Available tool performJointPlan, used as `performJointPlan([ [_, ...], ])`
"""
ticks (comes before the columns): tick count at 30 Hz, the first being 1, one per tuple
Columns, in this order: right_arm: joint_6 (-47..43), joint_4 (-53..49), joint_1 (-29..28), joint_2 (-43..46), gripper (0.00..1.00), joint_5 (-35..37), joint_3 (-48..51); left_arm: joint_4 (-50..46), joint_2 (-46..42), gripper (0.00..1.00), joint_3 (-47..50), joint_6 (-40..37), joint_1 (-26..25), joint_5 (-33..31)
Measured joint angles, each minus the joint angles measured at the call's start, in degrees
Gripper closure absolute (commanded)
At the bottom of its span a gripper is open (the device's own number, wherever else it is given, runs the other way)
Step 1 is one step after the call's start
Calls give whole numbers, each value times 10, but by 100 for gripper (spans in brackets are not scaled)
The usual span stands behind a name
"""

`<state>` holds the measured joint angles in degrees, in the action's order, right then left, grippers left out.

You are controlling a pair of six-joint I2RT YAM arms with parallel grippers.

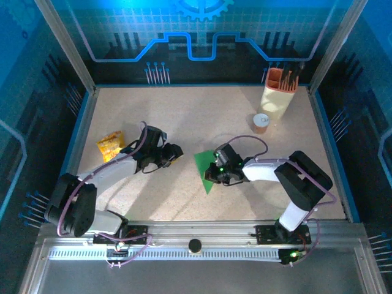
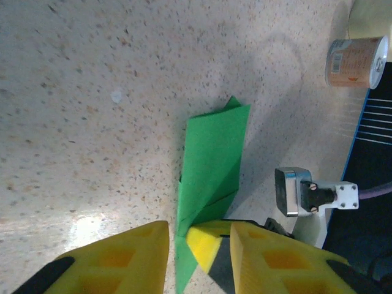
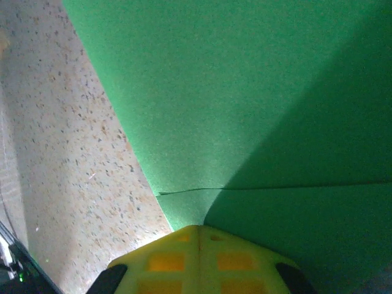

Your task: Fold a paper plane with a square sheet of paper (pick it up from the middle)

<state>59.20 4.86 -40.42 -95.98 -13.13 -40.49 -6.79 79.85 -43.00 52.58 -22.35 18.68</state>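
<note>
Folding stands partway: paper [image 1: 202,166] is a narrow pointed shape, apparently not yet a finished plane. Right gripper [image 3: 199,231] pinches its edge at the fingertips. Left gripper [image 1: 174,153], fingers apart, sits just beside it. Further folds likely remain.

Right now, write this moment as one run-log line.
right pincer: shut on green paper | left pincer: open, close beside it | paper: folded

Matt green folded paper [image 2: 211,159] lies on a speckled, faintly glossy stone-look table [image 2: 92,122].
</note>
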Motion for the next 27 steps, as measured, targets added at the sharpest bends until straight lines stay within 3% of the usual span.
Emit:
performJointPlan([
  [4, 92, 53, -44, 15, 98, 71, 29, 24, 30, 80, -1, -1, -24, 18],
  [9, 147, 99, -64, 49, 94, 115, 67, 32, 63, 84, -11, 0, -41, 33],
  [27, -4, -60, 43, 226, 80, 141, 75, 55, 154, 92, -90, 0, -87, 57],
])
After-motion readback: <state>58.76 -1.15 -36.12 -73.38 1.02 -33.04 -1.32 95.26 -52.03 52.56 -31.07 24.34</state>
